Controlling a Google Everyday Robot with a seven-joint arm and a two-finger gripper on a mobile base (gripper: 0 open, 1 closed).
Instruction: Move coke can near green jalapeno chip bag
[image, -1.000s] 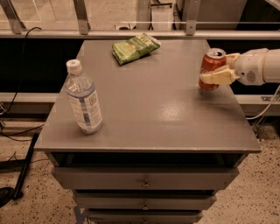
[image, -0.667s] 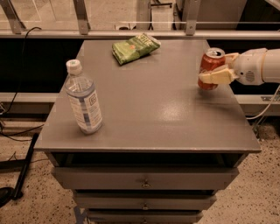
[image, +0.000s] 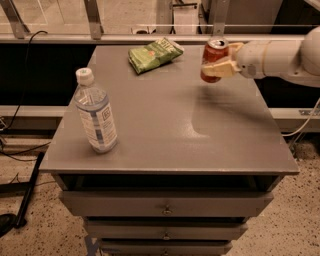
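Observation:
The red coke can (image: 212, 57) is held upright and lifted off the grey table top (image: 170, 125), over its back right part. My gripper (image: 220, 62) reaches in from the right on a white arm and is shut on the can, one finger (image: 219, 69) across its front. The green jalapeno chip bag (image: 154, 54) lies flat at the back middle of the table, a short way left of the can.
A clear plastic water bottle (image: 95, 113) with a white cap stands near the table's front left. Drawers (image: 165, 205) sit below the top. A railing runs behind the table. Cables lie on the floor at the left.
The gripper has lifted the coke can off the table and carried it left and toward the back, closer to the chip bag. The bottle and bag have not moved.

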